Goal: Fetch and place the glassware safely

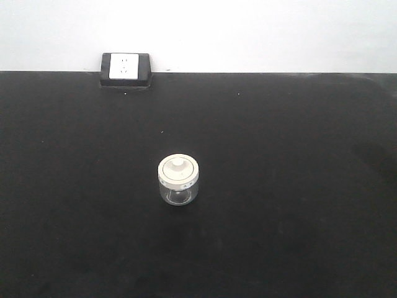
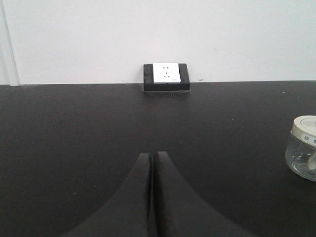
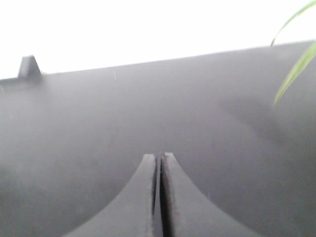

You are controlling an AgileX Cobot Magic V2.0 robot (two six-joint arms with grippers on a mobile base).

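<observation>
My front camera looks down from above onto the black table (image 1: 279, 186), facing the white wall, with the jar (image 1: 178, 180) mid-frame and the socket box (image 1: 126, 69) at the far edge. My left wrist camera sits low, near the tabletop, facing the same wall over my left gripper (image 2: 153, 154); it shares the socket box (image 2: 167, 76) and the jar (image 2: 302, 147), cut at its right edge. My right wrist camera, low and hazy, looks over my right gripper (image 3: 159, 157), tilted.

We see one small, squat clear glass jar (image 1: 178, 186) standing upright near the middle of the black table (image 1: 298, 205), well away from every edge, its round cream lid (image 1: 178, 169) with central knob on.
</observation>
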